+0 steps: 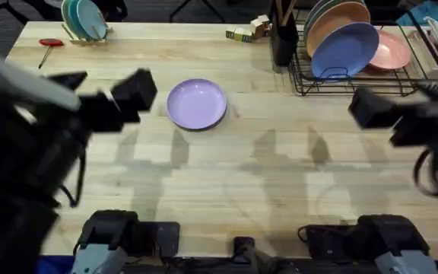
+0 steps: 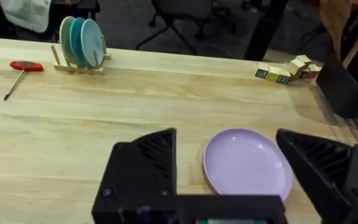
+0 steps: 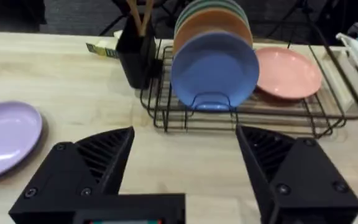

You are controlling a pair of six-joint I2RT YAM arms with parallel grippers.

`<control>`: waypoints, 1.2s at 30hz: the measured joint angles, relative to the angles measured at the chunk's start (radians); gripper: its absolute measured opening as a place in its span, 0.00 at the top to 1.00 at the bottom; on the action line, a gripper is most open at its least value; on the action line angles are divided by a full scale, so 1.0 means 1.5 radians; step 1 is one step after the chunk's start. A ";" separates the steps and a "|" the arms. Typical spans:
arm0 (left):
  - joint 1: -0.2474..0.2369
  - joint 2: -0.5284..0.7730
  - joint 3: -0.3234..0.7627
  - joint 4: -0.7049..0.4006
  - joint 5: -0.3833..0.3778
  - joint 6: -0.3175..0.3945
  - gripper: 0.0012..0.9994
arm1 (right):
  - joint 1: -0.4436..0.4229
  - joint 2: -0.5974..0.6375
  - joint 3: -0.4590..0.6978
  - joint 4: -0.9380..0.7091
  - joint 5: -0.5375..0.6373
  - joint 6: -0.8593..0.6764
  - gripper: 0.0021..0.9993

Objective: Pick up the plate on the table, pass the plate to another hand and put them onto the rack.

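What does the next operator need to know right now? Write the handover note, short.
Left end effector: open, empty, above the table just short of the plate.
Right end effector: open, empty, facing the rack at the table's far right.
Plate: lying flat on the table, left of the rack, untouched.
Rack: already holds upright plates, a blue plate in front, and a pink plate lying at its right end.
Done: nothing; approach only.
Left: grasp the plate with the left, pass it to the right, set it in the rack.
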 joint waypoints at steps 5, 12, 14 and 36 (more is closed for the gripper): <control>0.000 0.143 0.141 -0.045 0.000 0.000 0.01 | 0.000 0.149 0.142 -0.030 0.000 0.000 0.01; 0.000 0.327 0.336 -0.161 0.001 0.000 0.01 | 0.000 0.350 0.339 -0.092 0.000 0.000 0.00; 0.000 0.372 0.375 -0.168 0.002 0.001 0.01 | 0.000 0.393 0.374 -0.092 0.000 0.000 0.00; 0.000 0.661 0.400 -0.168 0.003 0.001 0.01 | 0.000 0.480 0.396 -0.100 -0.073 0.000 0.00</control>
